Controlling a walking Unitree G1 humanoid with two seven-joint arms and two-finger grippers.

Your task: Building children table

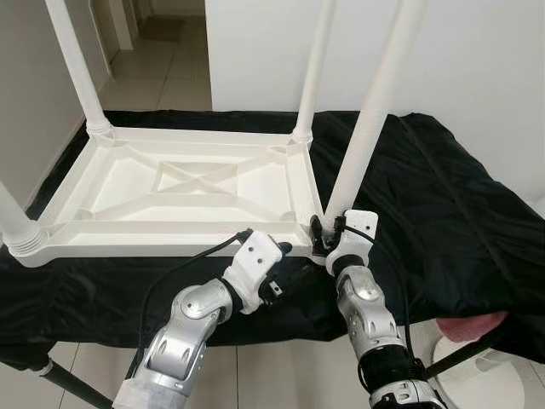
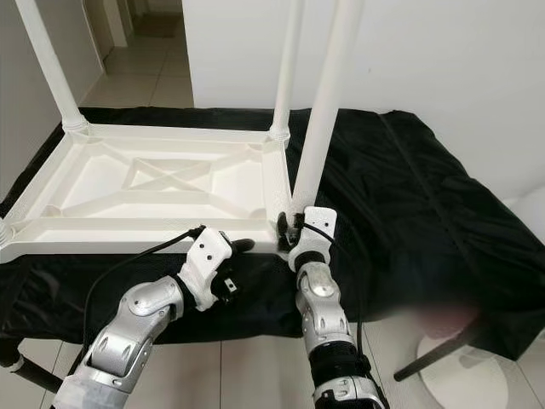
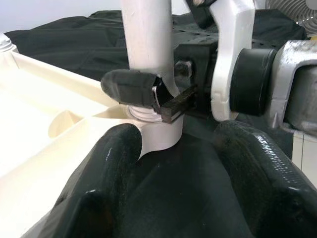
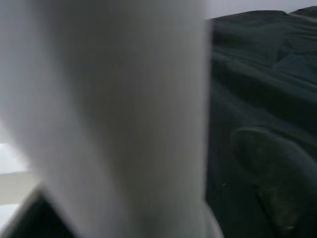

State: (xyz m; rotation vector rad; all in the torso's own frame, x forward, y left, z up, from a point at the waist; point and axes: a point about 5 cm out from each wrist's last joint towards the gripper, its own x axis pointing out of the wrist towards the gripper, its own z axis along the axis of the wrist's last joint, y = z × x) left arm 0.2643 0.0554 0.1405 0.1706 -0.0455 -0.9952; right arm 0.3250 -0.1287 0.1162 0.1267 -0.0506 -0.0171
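Covering most of the surface is a big wrinkled black cloth, draped over some kind of low platform whose edges I can't really make out; pale floor tiles show beyond it and a plain white wall stands behind. On the cloth lies the upside-down white plastic children's table top, ribbed underside up with an X-shaped brace in the middle. Four round white plastic table legs stick up from its corners: far left leg, far right leg, near left leg and the near right leg. All of them get cut off by the frame, so no idea how tall they go.

The right gripper sits at the base of the near right leg, right at the table's near right corner. In the left wrist view its black fingers are open around that leg just above its threaded collar, so it hasn't got hold of it. Its own wrist camera is basically a blurry white post with dark cloth beside it, not much to read there.

The left gripper is low against the table's near rim, just beside that same corner, fingers spread apart with nothing between them but cloth.

Bottom right there's a white round base and something pinkish poking from under the cloth, too cropped to identify.
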